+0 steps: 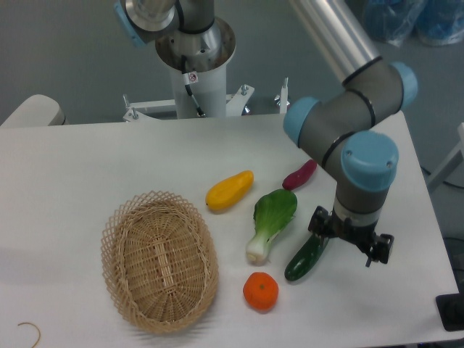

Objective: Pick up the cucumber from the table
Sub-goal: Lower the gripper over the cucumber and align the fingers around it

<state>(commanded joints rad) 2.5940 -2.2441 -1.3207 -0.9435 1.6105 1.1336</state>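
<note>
Glossy dark green cucumber [307, 258] lies flat on white worktop [87, 167], 4 o'clock of leafy bok choy [271, 223]. Pincer [339, 233] low over its upper end; open. Judged: approach under way; grasp, lift remain.

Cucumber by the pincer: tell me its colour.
The cucumber is glossy dark green, seen clearly in the fixed camera view.

Glossy dark green cucumber [306, 259] lies diagonally on the white table [87, 167].
</note>
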